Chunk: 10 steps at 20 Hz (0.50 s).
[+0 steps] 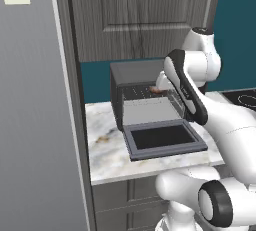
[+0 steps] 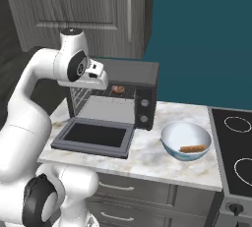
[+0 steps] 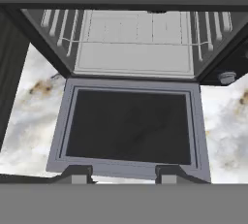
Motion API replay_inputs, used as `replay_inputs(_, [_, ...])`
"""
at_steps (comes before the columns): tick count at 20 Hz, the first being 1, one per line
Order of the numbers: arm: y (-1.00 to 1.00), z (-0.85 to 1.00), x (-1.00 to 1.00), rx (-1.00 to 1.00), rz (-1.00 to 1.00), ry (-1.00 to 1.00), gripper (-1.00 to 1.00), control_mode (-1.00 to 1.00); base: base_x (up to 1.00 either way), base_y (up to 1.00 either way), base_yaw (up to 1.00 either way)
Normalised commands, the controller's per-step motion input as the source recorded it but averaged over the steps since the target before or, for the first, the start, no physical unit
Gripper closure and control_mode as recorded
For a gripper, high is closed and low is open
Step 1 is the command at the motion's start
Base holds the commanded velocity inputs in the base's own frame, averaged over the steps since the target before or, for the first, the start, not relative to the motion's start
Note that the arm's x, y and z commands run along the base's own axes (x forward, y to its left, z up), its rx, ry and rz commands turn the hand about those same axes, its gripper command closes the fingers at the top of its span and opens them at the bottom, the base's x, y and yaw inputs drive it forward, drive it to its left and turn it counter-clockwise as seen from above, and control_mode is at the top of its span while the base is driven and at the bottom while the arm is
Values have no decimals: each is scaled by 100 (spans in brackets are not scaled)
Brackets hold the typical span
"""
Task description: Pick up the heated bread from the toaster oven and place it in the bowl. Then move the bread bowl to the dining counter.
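Hand view: claw (image 3: 121, 173) partly open, empty, angled down over toaster oven (image 3: 135, 48) door (image 3: 128, 126).

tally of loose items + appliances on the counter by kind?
Toaster oven: 1
Bowl: 1
Bread pieces: 2, one in the oven, one in the bowl
Cooktop: 1
Total: 5
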Motion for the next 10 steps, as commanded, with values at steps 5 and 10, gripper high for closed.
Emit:
replay_inputs(5, [-2,-6,-38,-1,0,-14,-100,-100,0,0,0])
replay_inputs(10, [-3,-58,-47,0,0,-30,-100,-100,0,0,0])
